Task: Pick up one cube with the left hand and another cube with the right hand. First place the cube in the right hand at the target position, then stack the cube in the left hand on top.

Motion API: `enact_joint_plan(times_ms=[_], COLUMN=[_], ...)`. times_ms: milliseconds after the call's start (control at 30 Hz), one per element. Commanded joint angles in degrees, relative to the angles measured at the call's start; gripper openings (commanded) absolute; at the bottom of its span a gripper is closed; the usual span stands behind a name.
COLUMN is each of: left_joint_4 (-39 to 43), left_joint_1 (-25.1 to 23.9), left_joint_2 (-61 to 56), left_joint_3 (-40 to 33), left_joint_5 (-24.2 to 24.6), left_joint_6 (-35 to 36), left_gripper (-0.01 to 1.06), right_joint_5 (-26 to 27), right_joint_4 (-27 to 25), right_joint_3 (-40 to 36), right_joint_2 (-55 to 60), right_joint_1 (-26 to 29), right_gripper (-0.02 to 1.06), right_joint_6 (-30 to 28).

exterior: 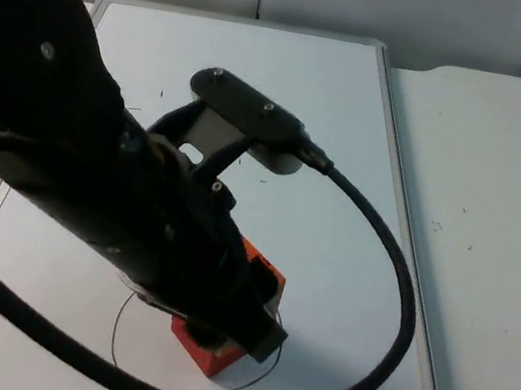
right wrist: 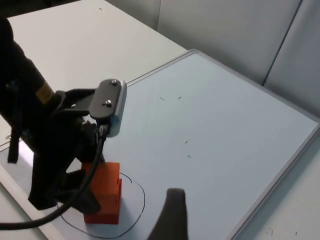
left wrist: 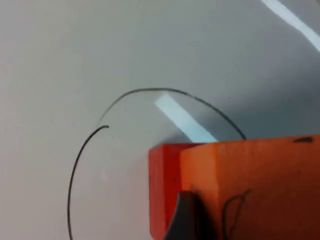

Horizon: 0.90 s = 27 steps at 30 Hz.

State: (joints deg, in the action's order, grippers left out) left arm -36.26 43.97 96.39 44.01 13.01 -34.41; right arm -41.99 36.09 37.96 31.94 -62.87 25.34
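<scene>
- Your left gripper (exterior: 225,332) was down over the orange and red cubes, its black matte body covering most of them in the top view.
- The upper cube (right wrist: 106,176) sat on the lower cube (right wrist: 104,210), slightly offset, so the stack's side showed a small step in the right wrist view.
- Both cubes were plain blocks, the upper one orange and the lower one red, with sharp edges and flat, dull faces; in the left wrist view the upper cube (left wrist: 250,185) carried thin black pen scribbles.
- A dark fingertip (left wrist: 186,215) lay against the upper cube's face. You could not tell whether the left fingers were pinching the cube or spread off it.
- The stack stood directly beneath the left gripper, inside a thin hand-drawn black circle (left wrist: 90,145) on the smooth white board (exterior: 346,149), which had a pale metal rim.
- Your right gripper waited well off from the stack, looking towards it; one dark fingertip (right wrist: 170,215) showed, and its fingers' state could not be told.
</scene>
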Motion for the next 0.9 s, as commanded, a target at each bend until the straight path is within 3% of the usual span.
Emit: enact_joint_plan(times_ms=[0, 267, 500, 567, 700, 733, 767, 867], left_joint_4=[0.22, 1.86, 9.29, 11.44, 22.28, 27.25, 27.25, 37.22], left_joint_1=[0.2, 0.2, 0.2, 0.2, 0.2, 0.2, 0.2, 0.2], left_joint_2=[-2.57, -16.32, -37.22, -40.76, -52.04, -55.72, -55.72, -62.38], left_joint_3=[-0.09, 0.96, 11.19, 12.17, 12.47, 12.47, 12.47, 10.74], left_joint_5=[0.25, 2.14, 16.1, 17.45, 22.24, 27.13, 27.13, 36.85], left_joint_6=[0.42, 0.42, 0.52, 1.1, 9.01, 14.24, 14.24, 23.31], left_gripper=[0.67, 0.67, 0.67, 0.67, 0.67, 0.67, 0.67, 0.67], right_joint_5=[0.55, 0.91, 1.56, 1.56, 1.71, 0.9, 0.9, -1.86], right_joint_4=[0.65, 0.65, -0.89, -1.64, -5.86, -8.3, -8.3, -11.08], right_joint_3=[-0.1, -0.1, 0.34, 0.34, -0.02, -0.01, -0.01, -1.17], right_joint_2=[-0.15, -0.15, -0.5, -0.96, -3.7, -5.25, -5.25, -9.19], right_joint_1=[-0.25, -0.25, -0.25, -0.25, -0.25, -0.25, -0.25, -0.25], right_gripper=[0.73, 0.73, 0.73, 0.73, 0.73, 0.73, 0.73, 0.73], right_joint_6=[0.11, 0.11, 0.11, -0.57, -5.18, -7.34, -7.34, -10.41])
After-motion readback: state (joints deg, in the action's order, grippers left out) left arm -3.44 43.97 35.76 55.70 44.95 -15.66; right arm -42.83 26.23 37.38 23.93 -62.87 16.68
